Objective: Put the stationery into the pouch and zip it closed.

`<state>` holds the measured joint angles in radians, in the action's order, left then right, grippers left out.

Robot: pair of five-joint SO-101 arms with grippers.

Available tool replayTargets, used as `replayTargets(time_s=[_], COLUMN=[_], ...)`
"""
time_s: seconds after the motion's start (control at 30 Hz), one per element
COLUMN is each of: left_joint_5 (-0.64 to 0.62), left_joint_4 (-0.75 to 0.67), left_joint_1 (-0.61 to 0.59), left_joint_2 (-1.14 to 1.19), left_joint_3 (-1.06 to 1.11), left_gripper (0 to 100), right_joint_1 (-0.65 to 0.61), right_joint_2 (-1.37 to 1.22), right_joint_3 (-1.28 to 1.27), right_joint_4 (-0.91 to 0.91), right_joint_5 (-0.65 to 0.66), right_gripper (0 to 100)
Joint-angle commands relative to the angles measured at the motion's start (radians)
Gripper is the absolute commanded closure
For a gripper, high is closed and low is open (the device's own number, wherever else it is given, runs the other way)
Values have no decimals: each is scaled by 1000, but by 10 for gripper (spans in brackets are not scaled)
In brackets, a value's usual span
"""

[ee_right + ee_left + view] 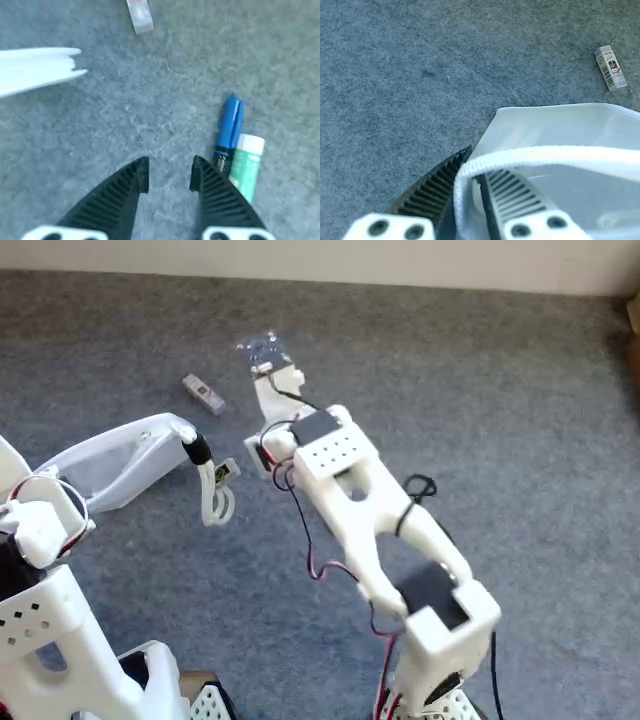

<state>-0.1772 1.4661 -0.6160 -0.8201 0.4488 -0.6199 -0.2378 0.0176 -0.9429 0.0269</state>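
A white mesh pouch (115, 465) is held up at the left over grey carpet. My left gripper (472, 162) is shut on the pouch (560, 130), with one finger inside its rim and the other outside. My right gripper (169, 172) is open just above the carpet with nothing between its fingers. A blue pen (229, 127) and a green-and-white stick (247, 162) lie side by side next to one of its fingers. A small white eraser (140, 15) lies farther ahead, beyond the pouch's end (35, 70). That eraser (203, 393) sits just past the pouch's strap end.
The right arm (335, 455) stretches over the middle of the carpet, with red and black cables hanging under it. A black tip with a white loop (205, 480) hangs at the pouch's end. The carpet's far side and right side lie bare.
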Motion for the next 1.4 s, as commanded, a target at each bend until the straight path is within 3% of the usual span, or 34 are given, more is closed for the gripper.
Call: replayTargets(time_s=[0.0,0.73,0.93,1.13,1.37], left_joint_5=[-14,-14,-14,-14,-11], left_joint_4=[-11,-11,-11,-11,-11], left_joint_1=[-12,-8,-10,-10,-12], left_joint_2=[16,16,16,16,16], left_joint_3=[4,8,10,10,10], left_gripper=[993,993,993,993,993], right_joint_1=[19,159,150,145,128], right_joint_2=[-51,-498,-599,-728,-825], right_joint_3=[125,558,696,871,1086], right_joint_4=[4,-5,-147,-245,-398], right_joint_5=[-11,-8,-6,40,66], right_gripper=[864,865,877,996,995])
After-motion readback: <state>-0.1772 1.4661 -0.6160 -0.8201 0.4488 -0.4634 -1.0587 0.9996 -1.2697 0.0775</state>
